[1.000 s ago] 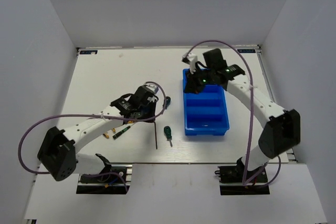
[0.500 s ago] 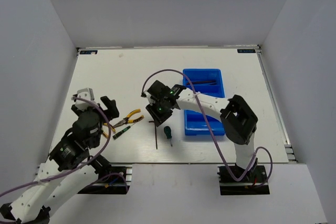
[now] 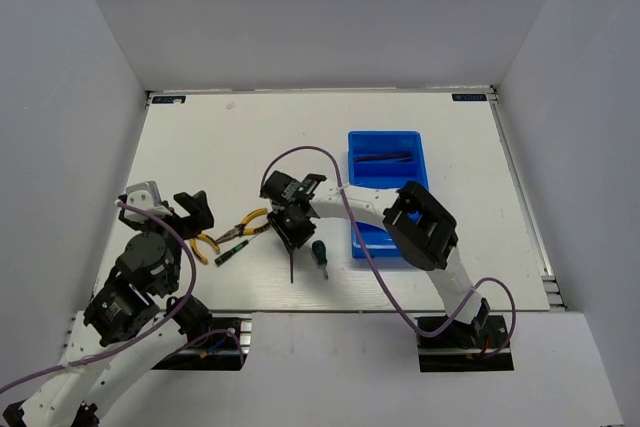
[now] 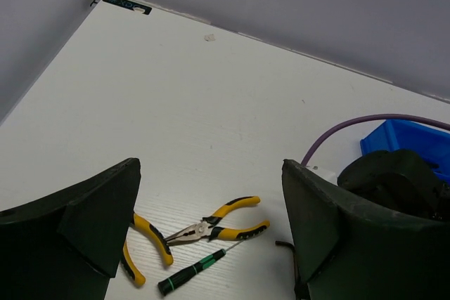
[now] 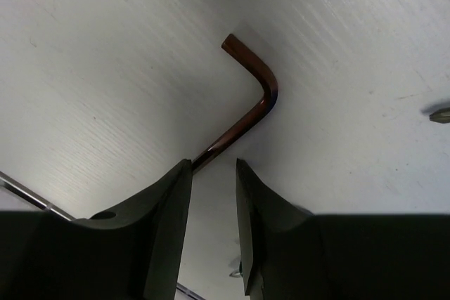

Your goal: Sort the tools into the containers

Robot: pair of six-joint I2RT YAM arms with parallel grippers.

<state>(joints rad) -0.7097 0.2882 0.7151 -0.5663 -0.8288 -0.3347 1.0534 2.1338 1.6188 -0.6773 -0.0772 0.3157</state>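
- Worktop (image 3: 220, 137): white, walled on three sides; carries every item below.
- Left gripper (image 4: 211, 173): raised over the near-left part of the worktop. The jaws are spread wide with nothing between them.
- Right gripper (image 5: 212, 166): down at the worktop, left of the tray. The jaws are parted, one on either side of the long leg of a hex key. The gap is far wider than the key, so there is no grip.
- Hex key (image 5: 239, 126): dark, L-shaped, flat on the worktop. Its bend and short leg stick out beyond the right gripper's fingertips.
- Blue tray (image 3: 385, 135): right of centre, its near end partly hidden by the right arm.
- Second hex key (image 3: 385, 158): lies lengthwise in the tray's farthest compartment.
- Pliers (image 4: 211, 228): yellow handles, on the worktop left of the right gripper.
- Second yellow-handled tool (image 4: 151, 237): just left of the pliers, partly hidden.
- Slim green tool (image 4: 190, 277): just nearer than the pliers.
- Green-handled screwdriver (image 3: 320, 253): on the worktop, between the first hex key and the tray.
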